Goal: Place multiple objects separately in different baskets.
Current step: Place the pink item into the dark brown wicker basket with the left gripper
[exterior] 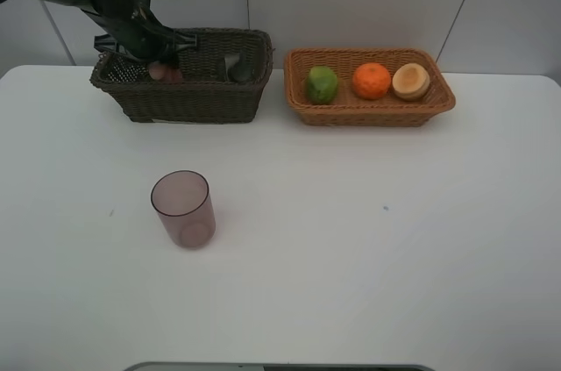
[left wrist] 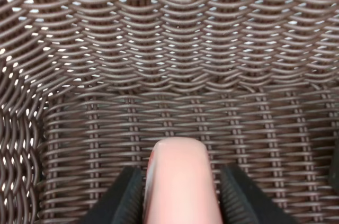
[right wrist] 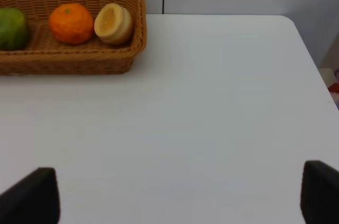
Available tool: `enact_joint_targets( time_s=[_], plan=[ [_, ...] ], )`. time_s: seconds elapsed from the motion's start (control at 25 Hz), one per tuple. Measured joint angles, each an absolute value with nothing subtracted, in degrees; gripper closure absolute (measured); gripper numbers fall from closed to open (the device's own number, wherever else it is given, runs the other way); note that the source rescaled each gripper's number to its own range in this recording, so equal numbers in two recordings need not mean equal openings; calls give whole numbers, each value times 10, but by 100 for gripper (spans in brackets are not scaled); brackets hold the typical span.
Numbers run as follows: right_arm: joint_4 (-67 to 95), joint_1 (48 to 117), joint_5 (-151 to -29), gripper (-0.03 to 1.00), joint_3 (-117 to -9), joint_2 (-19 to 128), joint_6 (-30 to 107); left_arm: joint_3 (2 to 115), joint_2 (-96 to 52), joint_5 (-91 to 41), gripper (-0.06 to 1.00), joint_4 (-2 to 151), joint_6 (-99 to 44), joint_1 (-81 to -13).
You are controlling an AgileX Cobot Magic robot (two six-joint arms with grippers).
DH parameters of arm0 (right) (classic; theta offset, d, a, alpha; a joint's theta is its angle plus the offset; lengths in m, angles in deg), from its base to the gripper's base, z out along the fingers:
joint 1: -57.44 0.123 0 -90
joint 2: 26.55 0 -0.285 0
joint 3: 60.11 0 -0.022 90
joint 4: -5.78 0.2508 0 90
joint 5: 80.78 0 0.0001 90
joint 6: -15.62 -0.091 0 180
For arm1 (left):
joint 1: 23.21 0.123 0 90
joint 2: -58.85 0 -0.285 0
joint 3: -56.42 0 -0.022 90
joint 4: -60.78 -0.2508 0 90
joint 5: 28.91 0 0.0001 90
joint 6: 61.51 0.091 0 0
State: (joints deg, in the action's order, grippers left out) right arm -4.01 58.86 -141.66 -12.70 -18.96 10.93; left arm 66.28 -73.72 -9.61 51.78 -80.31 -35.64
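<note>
My left gripper [exterior: 160, 67] reaches into the left end of the deep dark brown basket [exterior: 202, 101] and is shut on the pink bottle [exterior: 166, 74]. In the left wrist view the pink bottle [left wrist: 180, 181] sits between my black fingers [left wrist: 123, 198] over the dark brown basket's weave [left wrist: 175, 65]. A dark grey bottle [exterior: 238, 68] lies in the same basket. The orange-tan basket [exterior: 372, 114] holds a green fruit [exterior: 322, 84], an orange mandarin [exterior: 372, 81] and a pale tan round fruit [exterior: 411, 82]. The mauve cup [exterior: 183, 209] stands on the table. My right gripper [right wrist: 175, 197] is open over bare table.
The white table [exterior: 368, 239] spreads wide in front of both baskets. In the right wrist view the orange-tan basket [right wrist: 79, 61] lies apart from my right gripper, and the table's rounded corner [right wrist: 288, 23] and side edge show.
</note>
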Motion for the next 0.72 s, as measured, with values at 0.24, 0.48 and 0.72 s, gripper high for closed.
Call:
enact_joint_targets(
  time_s=[0.24,0.48,0.72],
  plan=[
    [-40,589,-1417,5,-127,-190,109,663,-737,-96,54,522,-803,-356],
    [-40,589,-1417,5,-127,-190,109,663,-734,-99,5,522,-803,-356],
    [-40,589,-1417,5,-127,-190,109,665,-712,-103,-1,524,-803,-356]
  ],
)
